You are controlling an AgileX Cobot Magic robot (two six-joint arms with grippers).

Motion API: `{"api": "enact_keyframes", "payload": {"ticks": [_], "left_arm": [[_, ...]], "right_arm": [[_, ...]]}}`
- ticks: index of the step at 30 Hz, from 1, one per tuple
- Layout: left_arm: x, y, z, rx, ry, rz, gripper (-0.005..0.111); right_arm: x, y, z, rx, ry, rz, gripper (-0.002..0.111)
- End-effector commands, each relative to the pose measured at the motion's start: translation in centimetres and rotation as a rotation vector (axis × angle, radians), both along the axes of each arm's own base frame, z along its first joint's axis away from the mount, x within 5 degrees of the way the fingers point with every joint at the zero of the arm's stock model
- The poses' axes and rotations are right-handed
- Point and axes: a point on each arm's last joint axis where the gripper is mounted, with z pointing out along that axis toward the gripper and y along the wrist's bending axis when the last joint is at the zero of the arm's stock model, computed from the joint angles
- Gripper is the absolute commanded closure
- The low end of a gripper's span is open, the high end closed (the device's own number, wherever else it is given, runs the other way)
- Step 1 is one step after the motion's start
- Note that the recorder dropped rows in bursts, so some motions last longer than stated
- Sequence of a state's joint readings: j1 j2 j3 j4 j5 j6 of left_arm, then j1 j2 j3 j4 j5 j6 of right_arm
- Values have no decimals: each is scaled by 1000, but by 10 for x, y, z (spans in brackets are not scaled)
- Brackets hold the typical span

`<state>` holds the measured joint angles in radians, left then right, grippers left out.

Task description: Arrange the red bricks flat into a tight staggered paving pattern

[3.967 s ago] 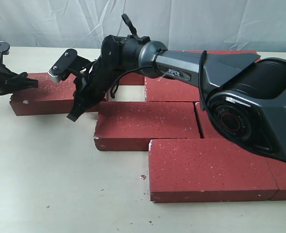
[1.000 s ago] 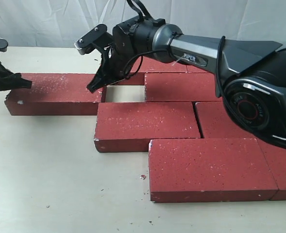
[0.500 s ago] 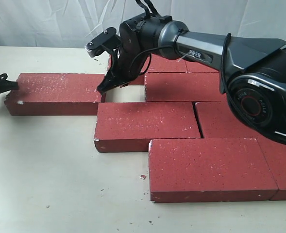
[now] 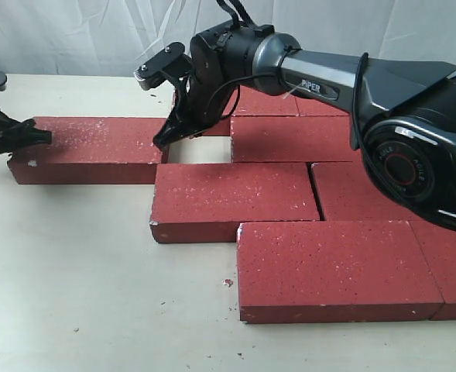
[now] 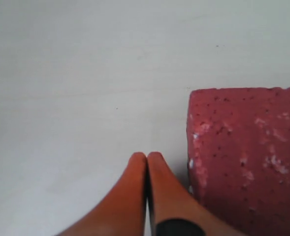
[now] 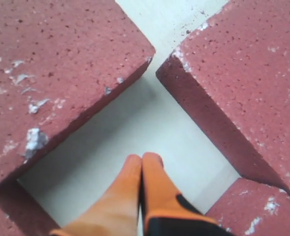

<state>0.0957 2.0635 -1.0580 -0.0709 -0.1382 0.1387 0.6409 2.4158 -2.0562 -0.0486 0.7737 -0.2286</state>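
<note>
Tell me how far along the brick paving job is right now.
Mostly laid: the red bricks lie flat in staggered rows. In hand: the left tool, shut, sits at the outer end of the leftmost brick, while the right tool, also shut, points into the open gap. Left: close that gap and tighten the row.

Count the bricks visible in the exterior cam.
8 bricks visible: one far left, one right of the gap, two mid-row, two front, two back. The arm may hide more.
</note>
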Motion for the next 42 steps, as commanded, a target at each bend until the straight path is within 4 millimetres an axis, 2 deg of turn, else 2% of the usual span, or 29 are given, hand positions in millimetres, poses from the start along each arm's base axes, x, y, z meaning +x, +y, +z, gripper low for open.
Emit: {"api": "enact_keyframes", "payload": {"ticks": [1,15,20,23,31,35,37,42], "left_arm": [[2,-7,1,6,-17,-24,107],[5,-22,2,15,-38,-67,107],[5,-31,3,27,-41,-107,107],[5,-32,3,26,-41,-108,107],[5,-36,3,26,-41,-117,107],[5,-49,3,28,-44,-152,107],[5,-55,3,37,-44,-180,107],[5,-61,3,36,-51,-194,107]], "right_arm": [[-1,1,8,27,-5,-1,109],[-1,4,9,67,4,-11,109],[-1,0,13,21,-16,2,109],[-2,-6,22,-34,-33,8,109],[-3,-24,70,-81,-149,-103,109],[-17,-38,77,-98,-199,-100,109],[-29,-48,73,-89,-222,-113,109],[-70,-77,79,-59,-230,-85,109]]}}
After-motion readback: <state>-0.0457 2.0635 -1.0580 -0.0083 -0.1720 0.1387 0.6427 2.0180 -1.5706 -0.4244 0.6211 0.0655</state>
